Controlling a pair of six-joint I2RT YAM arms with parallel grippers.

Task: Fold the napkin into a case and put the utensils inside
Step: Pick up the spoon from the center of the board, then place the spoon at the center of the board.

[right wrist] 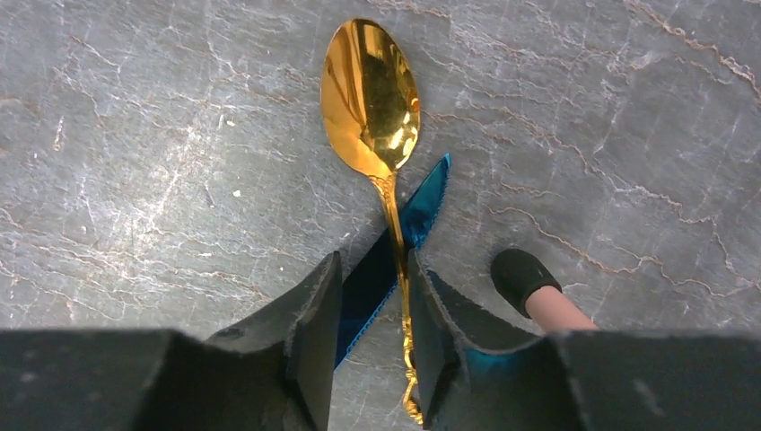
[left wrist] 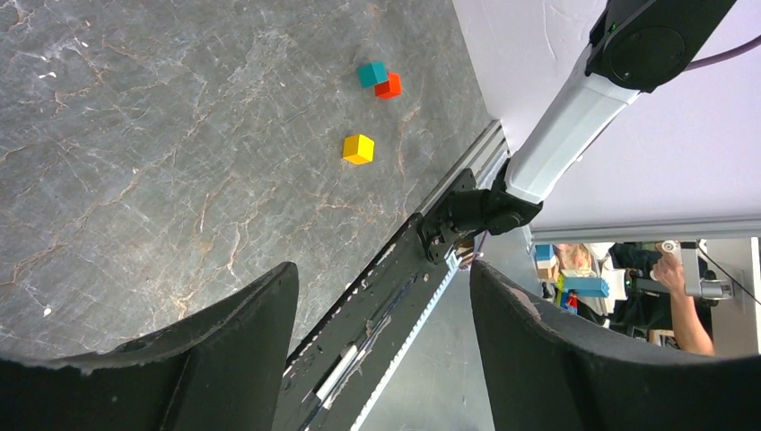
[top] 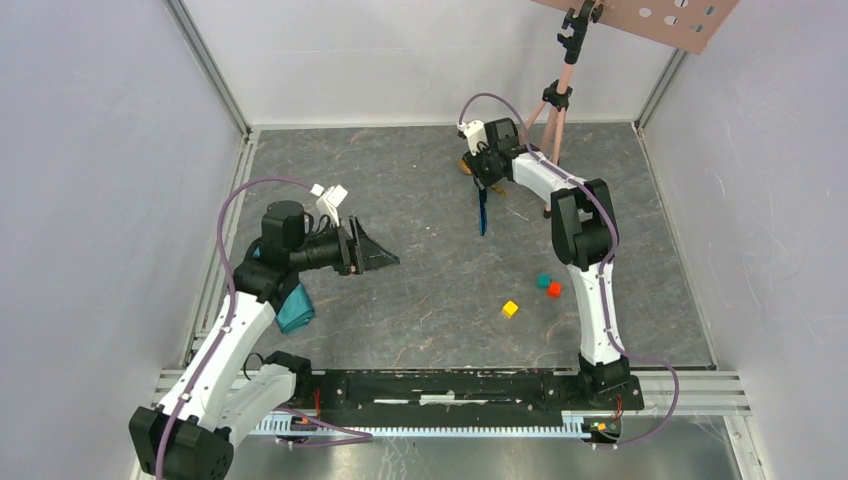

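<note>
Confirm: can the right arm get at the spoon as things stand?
Probably yes. The right fingers straddle the handle of the spoon and the knife crossed under it, with nothing between. The tripod foot beside one finger is close but looks clear.

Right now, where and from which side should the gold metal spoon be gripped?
Grip the shiny gold metal spoon by its thin handle, from straight above, jaws across it. It lies flat, its bowl is wide, and the handle crosses the slim blue plastic knife, so both may lift together.
</note>
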